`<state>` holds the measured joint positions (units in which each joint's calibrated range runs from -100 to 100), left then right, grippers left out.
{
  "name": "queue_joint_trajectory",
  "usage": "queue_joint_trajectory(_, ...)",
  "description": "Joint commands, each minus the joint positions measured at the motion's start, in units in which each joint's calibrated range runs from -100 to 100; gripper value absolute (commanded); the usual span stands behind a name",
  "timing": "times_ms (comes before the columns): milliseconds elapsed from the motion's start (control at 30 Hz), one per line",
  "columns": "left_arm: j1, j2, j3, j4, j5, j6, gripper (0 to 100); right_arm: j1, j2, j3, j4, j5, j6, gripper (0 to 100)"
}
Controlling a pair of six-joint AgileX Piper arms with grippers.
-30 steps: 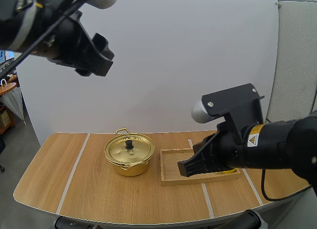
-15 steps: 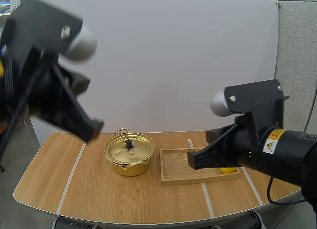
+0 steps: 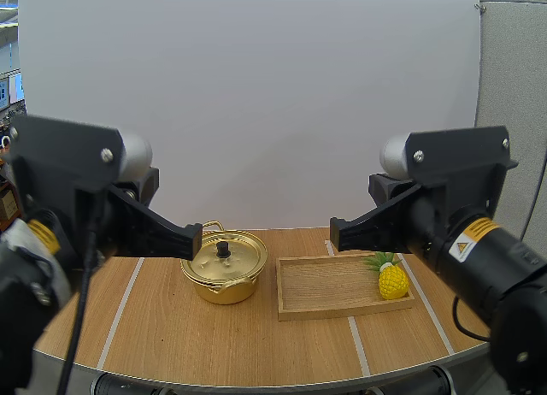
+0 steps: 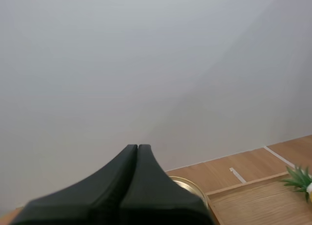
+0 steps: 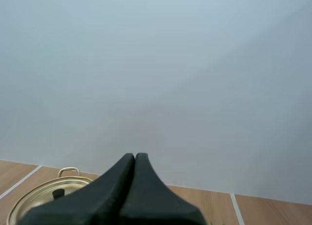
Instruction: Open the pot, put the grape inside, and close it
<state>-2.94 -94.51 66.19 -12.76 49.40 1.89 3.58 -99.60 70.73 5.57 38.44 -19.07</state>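
A round, polished gold metal pot (image 3: 224,280) with loop handles is seen on the pale wood-grain table (image 3: 171,344). It is closed by a matching shallow lid (image 3: 239,258) topped with a small black knob (image 3: 223,249). Just right of the pot a rectangular, low-walled wooden tray (image 3: 325,285) is laid. A small yellow pineapple (image 3: 392,281) with knobbly skin and spiky green leaves is stood at the tray's end far from the pot. The left gripper (image 3: 195,238) is held up and left of the pot, the right gripper (image 3: 335,234) up and right of it, both well apart from pot and pineapple. On each gripper the 2 black fingers are pressed together into 1 smooth wedge, with nothing between them.
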Motion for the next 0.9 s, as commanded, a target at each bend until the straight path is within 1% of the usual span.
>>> queue_joint_trajectory(0,-0.12,-0.3,6.0,-0.2,-9.8,1.1,0,-1.4,-0.4,4.4,-0.2,-9.6,-0.3,0)
queue_joint_trajectory(100,0.16,-0.3,9.4,-0.2,-10.1,2.3,0,-1.7,-0.4,7.0,0.7,-12.5,-0.3,0)
queue_joint_trajectory(233,0.97,-0.3,10.1,-0.2,-10.3,2.3,0,-1.8,-0.4,10.1,0.9,-14.4,-0.3,0)
queue_joint_trajectory(300,1.17,-0.8,10.2,-0.2,-13.6,2.3,0,-1.8,-0.4,12.2,0.9,-17.3,-0.3,0)
queue_joint_trajectory(400,1.60,-2.3,13.0,-0.2,-26.2,2.3,0,-1.8,-0.4,15.7,0.0,-22.0,-0.3,0)
queue_joint_trajectory(533,1.69,-2.8,21.1,-0.3,-43.6,1.2,0,-1.8,-0.4,20.2,-2.5,-27.1,-0.3,0)
queue_joint_trajectory(733,1.69,-3.1,32.9,-0.3,-61.3,0.8,0,-1.8,-0.4,26.4,-2.9,-33.0,-0.3,0)
queue_joint_trajectory(800,1.69,-4.2,33.8,-0.3,-62.4,-0.4,0,-1.8,-0.4,29.0,-2.9,-36.6,-0.3,0)
queue_joint_trajectory(833,1.76,-4.5,33.8,-0.3,-56.3,-0.8,0,-1.8,-0.4,29.3,-2.9,-38.4,-0.3,0)
queue_joint_trajectory(867,1.76,-4.8,33.8,-0.3,-53.2,-1.9,0,-1.8,-0.4,29.3,-2.9,-40.1,-0.3,0)
